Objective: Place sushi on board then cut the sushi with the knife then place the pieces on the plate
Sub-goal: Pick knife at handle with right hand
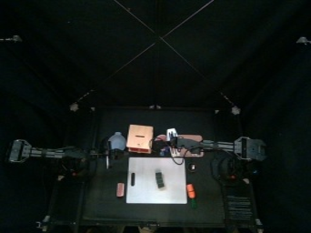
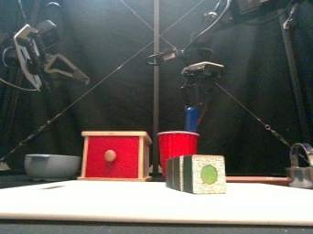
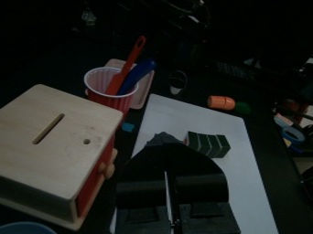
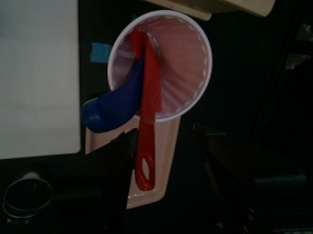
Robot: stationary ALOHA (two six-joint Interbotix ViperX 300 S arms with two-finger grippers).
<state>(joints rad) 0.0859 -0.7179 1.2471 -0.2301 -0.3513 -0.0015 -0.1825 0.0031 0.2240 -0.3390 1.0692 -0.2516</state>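
The sushi roll (image 2: 196,174), dark green with a green and white end, lies on the white board (image 2: 123,203) near its middle (image 1: 159,180). The red cup (image 2: 178,146) stands behind the board, beside the wooden box, and holds a blue utensil (image 2: 193,119) and a red knife (image 4: 145,110). My right gripper (image 4: 146,157) hangs just above the cup (image 4: 178,64), open, its jaws on either side of the red knife's handle. My left gripper (image 2: 55,66) is raised high at the left, shut and holding nothing. In its wrist view the jaws hide part of the sushi (image 3: 208,143).
The wooden box (image 2: 113,155) with a red drawer front stands left of the cup. A blue-grey bowl (image 2: 51,165) sits at the far left and a small metal pail (image 2: 301,169) at the far right. A pink item and an orange toy carrot (image 1: 120,189) (image 1: 190,189) flank the board.
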